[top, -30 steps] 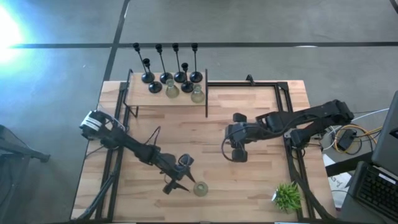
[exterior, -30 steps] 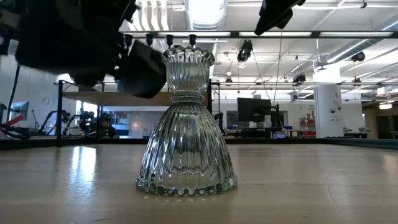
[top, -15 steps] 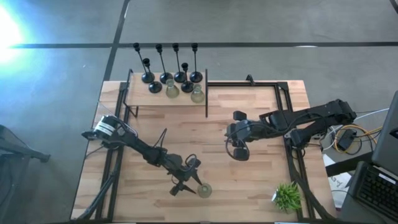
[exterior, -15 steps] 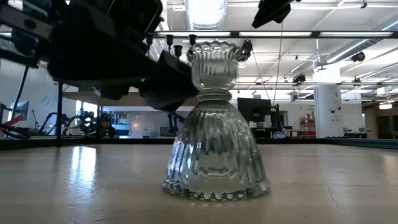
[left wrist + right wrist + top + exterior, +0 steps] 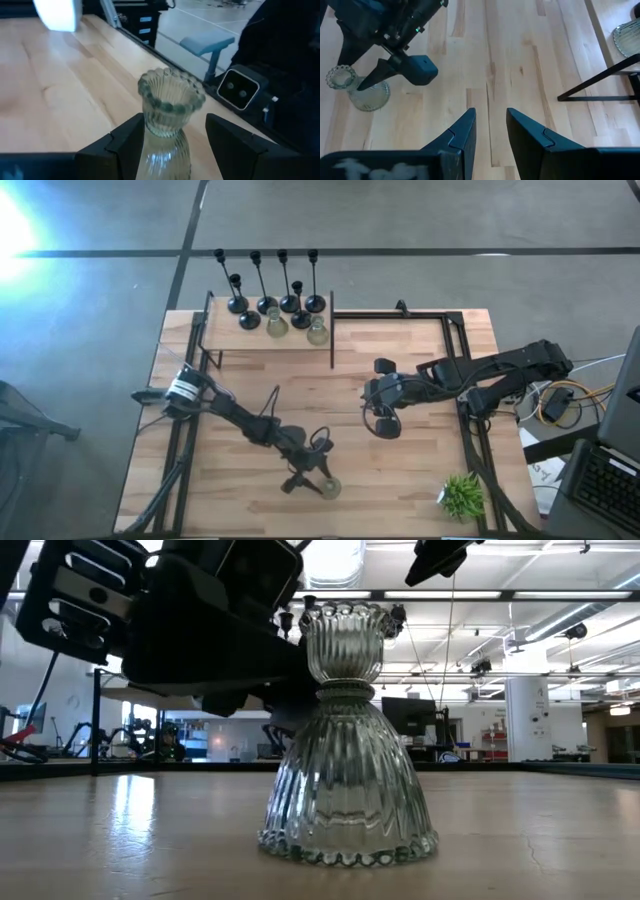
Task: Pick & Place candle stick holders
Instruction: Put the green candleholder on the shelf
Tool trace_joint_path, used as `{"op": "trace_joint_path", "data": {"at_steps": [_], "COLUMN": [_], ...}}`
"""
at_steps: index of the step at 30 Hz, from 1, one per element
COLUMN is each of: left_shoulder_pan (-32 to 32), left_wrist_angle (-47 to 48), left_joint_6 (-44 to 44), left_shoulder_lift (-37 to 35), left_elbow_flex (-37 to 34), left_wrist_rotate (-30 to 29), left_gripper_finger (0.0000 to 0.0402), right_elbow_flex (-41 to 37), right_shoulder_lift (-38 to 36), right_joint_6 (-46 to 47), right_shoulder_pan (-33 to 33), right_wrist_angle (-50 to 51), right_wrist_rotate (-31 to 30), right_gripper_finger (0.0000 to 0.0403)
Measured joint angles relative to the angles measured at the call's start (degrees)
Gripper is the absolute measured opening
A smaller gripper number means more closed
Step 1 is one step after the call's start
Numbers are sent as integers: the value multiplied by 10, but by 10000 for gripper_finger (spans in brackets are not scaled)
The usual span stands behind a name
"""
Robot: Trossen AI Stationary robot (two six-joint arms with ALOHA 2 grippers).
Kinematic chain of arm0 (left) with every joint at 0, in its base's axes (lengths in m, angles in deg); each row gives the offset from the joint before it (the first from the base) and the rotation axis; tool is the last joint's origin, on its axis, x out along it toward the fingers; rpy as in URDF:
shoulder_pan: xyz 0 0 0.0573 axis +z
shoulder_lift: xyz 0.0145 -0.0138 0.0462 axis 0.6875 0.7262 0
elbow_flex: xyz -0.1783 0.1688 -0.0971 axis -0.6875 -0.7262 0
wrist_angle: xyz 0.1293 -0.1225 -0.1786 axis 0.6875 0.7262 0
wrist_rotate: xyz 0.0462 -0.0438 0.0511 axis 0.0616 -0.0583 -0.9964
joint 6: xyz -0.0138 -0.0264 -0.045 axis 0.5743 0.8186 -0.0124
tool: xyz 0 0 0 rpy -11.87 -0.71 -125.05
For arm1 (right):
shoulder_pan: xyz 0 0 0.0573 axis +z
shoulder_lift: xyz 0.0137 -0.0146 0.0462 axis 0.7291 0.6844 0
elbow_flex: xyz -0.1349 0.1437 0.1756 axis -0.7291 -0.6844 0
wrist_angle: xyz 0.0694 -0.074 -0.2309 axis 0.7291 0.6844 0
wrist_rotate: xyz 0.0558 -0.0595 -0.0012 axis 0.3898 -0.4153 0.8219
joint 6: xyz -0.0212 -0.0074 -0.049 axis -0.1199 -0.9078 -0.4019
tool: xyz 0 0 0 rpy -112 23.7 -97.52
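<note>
The left gripper point(image 5: 318, 480) was at the near middle of the table point(image 5: 420, 350), its fingers point(image 5: 127, 140) spread to either side of the neck of a glass holder point(image 5: 326, 487) that stood upright on the wood; whether the pads touched the glass could not be told, though a gap showed beside one finger in the left wrist view. In the low view the holder point(image 5: 347, 740) stood flat on its beaded base with the dark gripper body close behind it. The right gripper point(image 5: 384, 423) hung over the middle of the table, well apart from the holder, its fingers point(image 5: 457, 135) parted and holding nothing. On the raised shelf point(image 5: 225, 337) at the far left stood the other holders point(image 5: 270, 305), black stemmed ones and two glass ones. A plant point(image 5: 462, 495) sat near the front right corner.
</note>
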Motion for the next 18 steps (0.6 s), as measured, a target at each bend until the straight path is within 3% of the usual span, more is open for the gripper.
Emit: {"op": "trace_joint_path", "data": {"at_steps": [9, 18], "left_shoulder_pan": [14, 23], "left_wrist_angle": [-6, -8], "left_joint_6": [-9, 6], "left_shoulder_lift": [23, 59], "left_elbow_flex": [21, 60], "left_wrist_rotate": [45, 146], "left_gripper_finger": [215, 195], "right_elbow_flex": [-1, -1], "right_shoulder_lift": [-1, -1], "right_joint_6": [2, 4], "right_shoulder_pan": [0, 0], "right_wrist_angle": [0, 0], "right_wrist_rotate": [0, 0], "right_gripper_finger": [100, 100]}}
